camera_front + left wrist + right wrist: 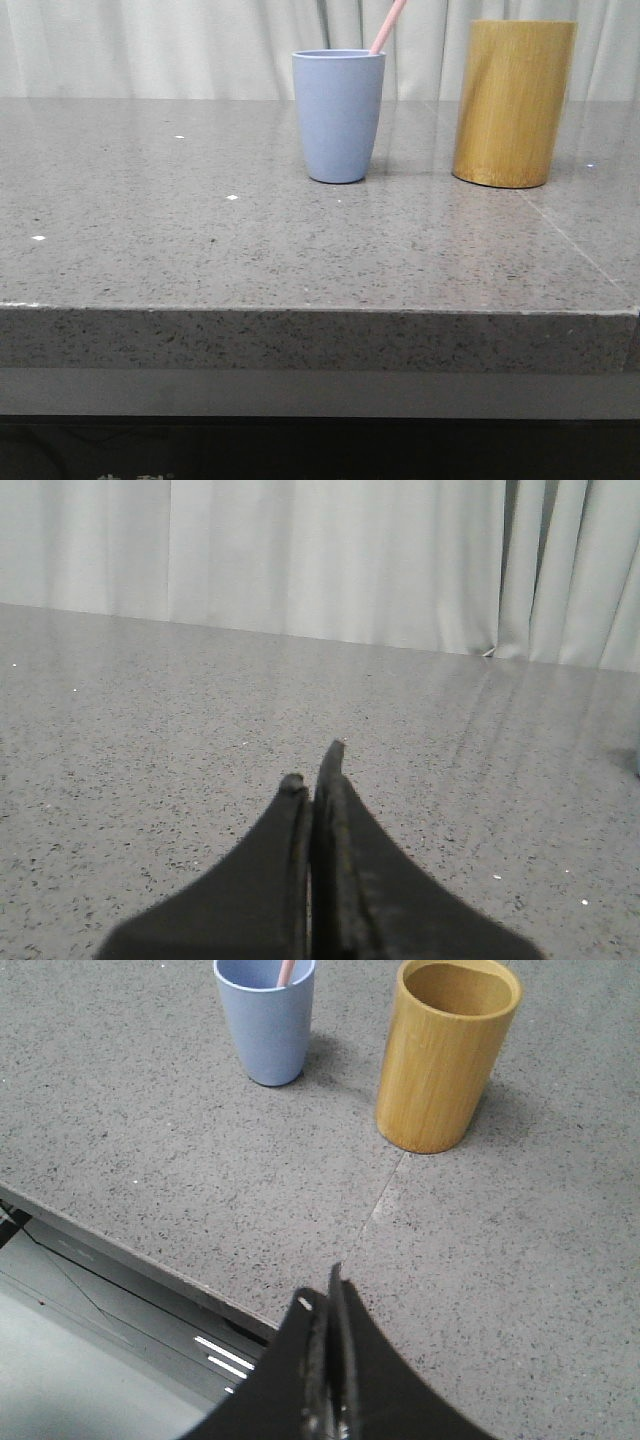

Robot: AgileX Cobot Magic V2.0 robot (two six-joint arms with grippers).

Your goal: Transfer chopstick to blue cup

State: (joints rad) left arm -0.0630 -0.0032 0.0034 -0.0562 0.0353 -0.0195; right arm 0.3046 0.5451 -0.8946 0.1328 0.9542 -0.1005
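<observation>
You have the chopstick (388, 26) standing in the blue cup (338, 116), leaning toward 1 o'clock over its rim. At the cup's 3 o'clock on the bench (200, 250), the bamboo cylinder (512, 103) is empty. Your left hand (315, 765) and right hand (322, 1295) are both clenched on nothing.

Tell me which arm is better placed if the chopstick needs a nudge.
Right, probably. Its shut gripper looks onto the blue cup holding the chopstick. The left gripper, also shut, faces bare table.
</observation>
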